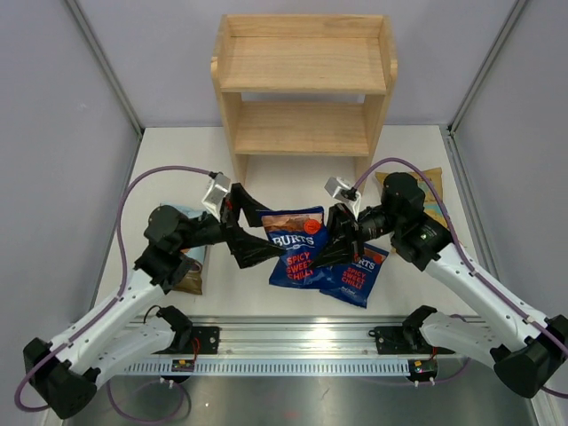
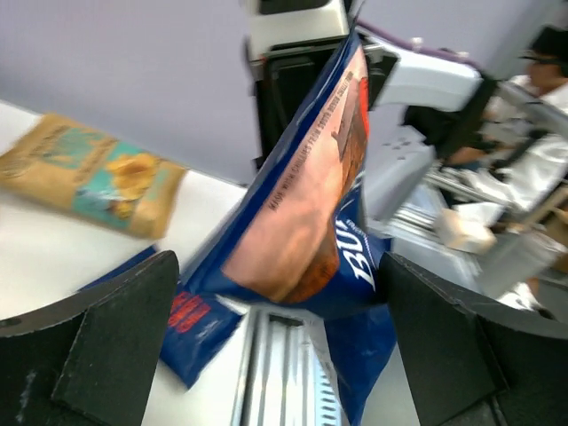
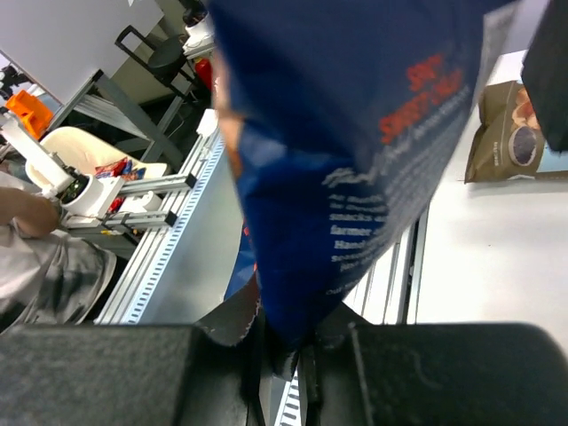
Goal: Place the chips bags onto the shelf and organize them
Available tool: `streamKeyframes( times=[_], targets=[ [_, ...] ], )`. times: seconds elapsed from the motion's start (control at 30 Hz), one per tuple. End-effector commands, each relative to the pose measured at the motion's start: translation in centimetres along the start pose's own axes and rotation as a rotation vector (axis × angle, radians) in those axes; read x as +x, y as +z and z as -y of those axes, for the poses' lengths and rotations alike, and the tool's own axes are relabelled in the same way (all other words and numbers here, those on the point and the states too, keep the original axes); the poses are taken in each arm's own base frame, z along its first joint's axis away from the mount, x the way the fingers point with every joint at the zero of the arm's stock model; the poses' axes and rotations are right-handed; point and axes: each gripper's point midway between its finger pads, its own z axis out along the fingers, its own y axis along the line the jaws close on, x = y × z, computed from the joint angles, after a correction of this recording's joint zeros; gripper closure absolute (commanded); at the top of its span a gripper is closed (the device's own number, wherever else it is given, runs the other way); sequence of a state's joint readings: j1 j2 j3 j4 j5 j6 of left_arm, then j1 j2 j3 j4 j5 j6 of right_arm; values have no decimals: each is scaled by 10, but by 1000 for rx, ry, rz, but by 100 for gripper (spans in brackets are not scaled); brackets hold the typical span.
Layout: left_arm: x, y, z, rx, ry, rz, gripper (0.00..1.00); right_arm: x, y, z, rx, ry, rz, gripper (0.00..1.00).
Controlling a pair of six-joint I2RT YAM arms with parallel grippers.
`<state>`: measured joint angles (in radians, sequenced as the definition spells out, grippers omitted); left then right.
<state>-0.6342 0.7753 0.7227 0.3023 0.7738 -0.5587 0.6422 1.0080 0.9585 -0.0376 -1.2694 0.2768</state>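
Centre of frame, right gripper (image 1: 335, 238) clamped on dark-blue Burts bag (image 1: 297, 250), left gripper (image 1: 264, 235) jaws spread wide beside it, shelf (image 1: 304, 64) at top

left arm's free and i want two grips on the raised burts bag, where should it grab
The Burts bag's free left edge, approached from the left: the right gripper pinches its right edge, and that left edge sits between the open left fingers.
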Motion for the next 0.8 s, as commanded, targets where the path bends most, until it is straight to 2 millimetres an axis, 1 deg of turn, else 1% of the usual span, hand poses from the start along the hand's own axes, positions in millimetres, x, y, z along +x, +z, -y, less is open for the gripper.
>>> streamKeyframes(
  times=[0.0,0.03,0.07,0.1,0.17,0.2,0.3,0.33,0.37,0.4,0.43,0.47,0.5,0.53,0.6,0.63,0.67,0.7,0.73,0.77],
  targets=[
    [-9,5,41,270,-47,-1,1,-6,1,-8,-47,-32,-19,81],
    [-14,5,48,315,-59,9,3,-9,2,-4,-36,-28,-19,82],
    [-14,5,51,338,-64,0,6,-8,2,-3,-31,-15,-24,82],
    [-13,7,48,338,-77,-4,14,-9,2,-2,-28,-24,-23,82],
    [-14,10,46,329,-87,-2,24,-11,2,0,-16,-24,-20,82],
    [-12,11,42,317,-107,-13,41,-13,2,0,-16,-27,-21,82],
    [-13,15,36,284,-110,-20,64,-10,2,3,3,-27,-32,82],
    [-9,15,31,256,-119,-35,72,-13,1,6,39,-37,-28,82],
    [-13,17,28,230,-114,-23,75,-8,-1,8,64,-6,-42,82],
    [-9,18,21,192,-144,-39,78,-10,-2,10,88,-36,-45,81],
    [-9,18,18,168,-120,-34,84,-12,-4,16,142,-44,-42,79],
    [-15,19,13,134,-116,-15,89,-10,-6,18,168,-35,-44,78],
    [-13,19,9,108,-119,-18,91,-12,-8,20,203,-42,-39,77],
    [-16,19,6,83,-118,-3,98,-11,-9,22,223,-39,-40,72],
    [-20,19,4,54,-118,13,99,-13,-12,28,276,-30,-32,61],
    [-23,19,0,27,-116,35,99,-15,-16,36,347,-30,-19,60],
    [-28,17,1,17,-106,56,100,-16,-18,41,387,-16,-11,45],
    [-30,16,-1,-4,-110,66,100,-18,-21,46,430,-6,2,38],
    [-37,15,-7,-50,-112,102,100,-24,-31,57,536,-10,36,36],
    [-39,14,-10,-72,-113,118,100,-29,-35,60,583,14,72,31]
  ],
)
